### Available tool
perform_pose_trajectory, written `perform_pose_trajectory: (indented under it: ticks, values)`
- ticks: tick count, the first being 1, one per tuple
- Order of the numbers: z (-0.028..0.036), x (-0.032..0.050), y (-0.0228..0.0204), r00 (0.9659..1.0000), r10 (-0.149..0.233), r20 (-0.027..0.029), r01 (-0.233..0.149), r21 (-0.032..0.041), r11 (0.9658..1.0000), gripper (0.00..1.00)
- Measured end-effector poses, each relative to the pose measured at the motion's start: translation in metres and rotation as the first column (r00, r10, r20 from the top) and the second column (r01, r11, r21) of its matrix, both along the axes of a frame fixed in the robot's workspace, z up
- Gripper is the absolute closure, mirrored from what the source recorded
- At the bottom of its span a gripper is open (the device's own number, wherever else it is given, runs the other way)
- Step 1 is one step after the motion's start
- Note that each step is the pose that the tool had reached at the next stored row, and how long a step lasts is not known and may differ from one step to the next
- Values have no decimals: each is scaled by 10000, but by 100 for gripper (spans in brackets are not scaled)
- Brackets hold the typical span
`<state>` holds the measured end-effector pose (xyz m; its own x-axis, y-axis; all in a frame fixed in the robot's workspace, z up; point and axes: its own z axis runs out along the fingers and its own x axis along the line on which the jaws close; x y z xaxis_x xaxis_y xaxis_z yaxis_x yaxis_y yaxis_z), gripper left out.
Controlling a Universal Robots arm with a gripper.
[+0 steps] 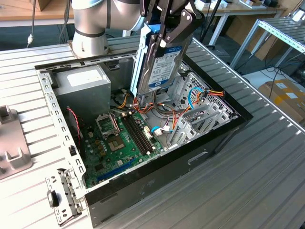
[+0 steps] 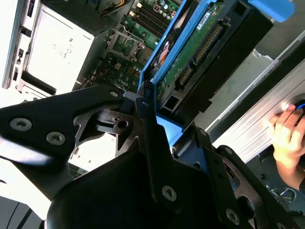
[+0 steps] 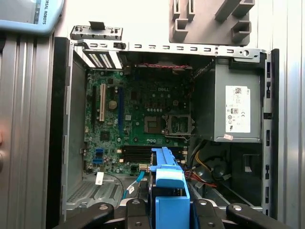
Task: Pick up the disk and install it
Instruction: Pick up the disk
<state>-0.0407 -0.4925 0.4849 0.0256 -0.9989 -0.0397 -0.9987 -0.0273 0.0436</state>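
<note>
Gripped the disk [image 1: 159, 64] by its upper end, with the gripper [image 1: 167, 29] clenched on the light-blue frame and the drive hanging nearly upright, on edge, directly beneath. Held it clear above the open computer case [image 1: 200, 152], touching nothing inside. Had the motherboard [image 1: 116, 143] below the gripper, the grey power supply box [image 1: 83, 88] below and well off to one side, toward the exterior view's left, and the drive cage [image 1: 200, 114] below on the opposite side. Showed, in the second wrist view, the drive's green circuit board [image 2: 190, 57] turned toward the camera. Left a tangle of orange, red and blue cables [image 1: 195, 95] lying between the disk's lower end and the cage.

Risked, on a fair reading, snagging those cables on any descent, since they lay across the likely path. Risked also twisting or jamming at the cage mouth if lowered even slightly tilted, with only the end of the plastic frame pinched and most of the drive's weight hanging below the grip. Caught a person's hand [image 2: 286, 136] resting on the table [image 1: 248, 181] beside the case, off to the gripper's side. Could be struck by a wide swing.
</note>
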Motion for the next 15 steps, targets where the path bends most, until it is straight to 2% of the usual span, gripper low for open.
perform_pose_trajectory:
  ticks: [1,15]
  values:
    - [0,2,-14,10000,0,0,0,0,10000,63]
    - [-1,10,-79,10000,0,0,0,0,10000,63]
